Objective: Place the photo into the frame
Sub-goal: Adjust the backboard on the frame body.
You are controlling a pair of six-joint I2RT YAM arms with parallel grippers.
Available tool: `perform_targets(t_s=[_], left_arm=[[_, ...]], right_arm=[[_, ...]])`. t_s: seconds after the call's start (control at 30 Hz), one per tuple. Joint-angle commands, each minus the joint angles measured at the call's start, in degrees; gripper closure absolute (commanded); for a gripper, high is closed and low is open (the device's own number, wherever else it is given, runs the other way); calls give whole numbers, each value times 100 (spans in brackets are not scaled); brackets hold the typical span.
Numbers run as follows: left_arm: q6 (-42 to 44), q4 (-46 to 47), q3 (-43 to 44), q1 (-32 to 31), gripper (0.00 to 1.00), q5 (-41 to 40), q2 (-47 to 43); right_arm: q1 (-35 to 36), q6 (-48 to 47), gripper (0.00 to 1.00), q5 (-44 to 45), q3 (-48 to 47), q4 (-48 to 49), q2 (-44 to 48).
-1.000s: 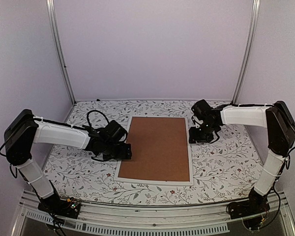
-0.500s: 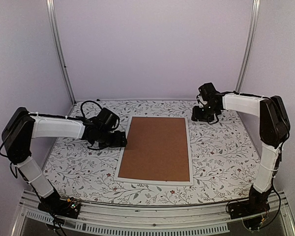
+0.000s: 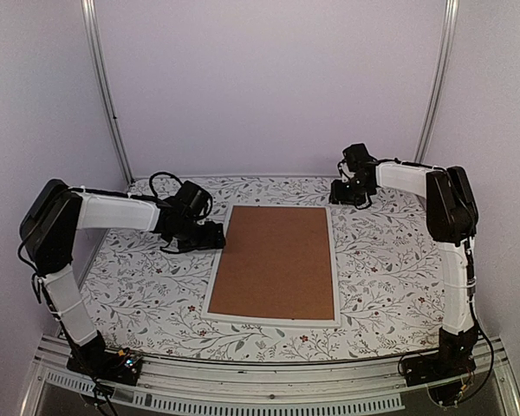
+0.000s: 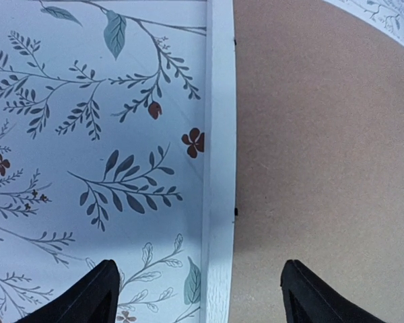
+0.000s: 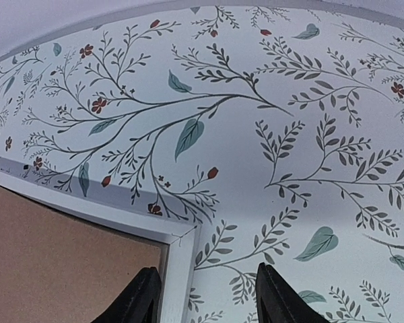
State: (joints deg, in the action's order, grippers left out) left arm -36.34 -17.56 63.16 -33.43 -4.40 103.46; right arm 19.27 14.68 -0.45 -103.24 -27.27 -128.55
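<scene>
The frame [image 3: 273,318] lies flat mid-table, its thin white rim around a plain brown backing board [image 3: 277,260]. The photo is hidden. My left gripper [image 3: 217,238] hovers open at the frame's far left edge. In the left wrist view its fingertips [image 4: 198,282] straddle the white rim [image 4: 219,134], one over the tablecloth, one over the board [image 4: 323,134]. My right gripper [image 3: 338,195] is open above the frame's far right corner. In the right wrist view its fingertips [image 5: 207,286] stand either side of the corner's rim [image 5: 178,237], holding nothing.
A floral-patterned cloth [image 3: 390,269] covers the table. Pale walls and two metal posts [image 3: 104,95] enclose the back and sides. A metal rail [image 3: 269,394] runs along the near edge between the arm bases.
My left gripper slid along the frame's left edge toward the far end. My right gripper drew back from the right rim to the far right corner. Both stayed open.
</scene>
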Motion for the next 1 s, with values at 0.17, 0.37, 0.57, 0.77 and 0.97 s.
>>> perform_targets(t_s=[0.17, 0.37, 0.57, 0.77, 0.97], left_arm=[[294, -51, 534, 248, 15, 391, 476], [284, 179, 566, 291, 15, 763, 650], [209, 244, 585, 293, 15, 805, 725], [215, 188, 643, 300, 15, 782, 762], [224, 191, 671, 308, 15, 791, 831]], right_arm=[[-347, -59, 47, -1272, -514, 315, -638], [-515, -51, 34, -2069, -517, 719, -791], [-544, -96, 32, -2485, -695, 933, -1047], [-547, -56, 37, -2027, -925, 729, -1195], [-506, -190, 38, -1753, -1006, 496, -1219]])
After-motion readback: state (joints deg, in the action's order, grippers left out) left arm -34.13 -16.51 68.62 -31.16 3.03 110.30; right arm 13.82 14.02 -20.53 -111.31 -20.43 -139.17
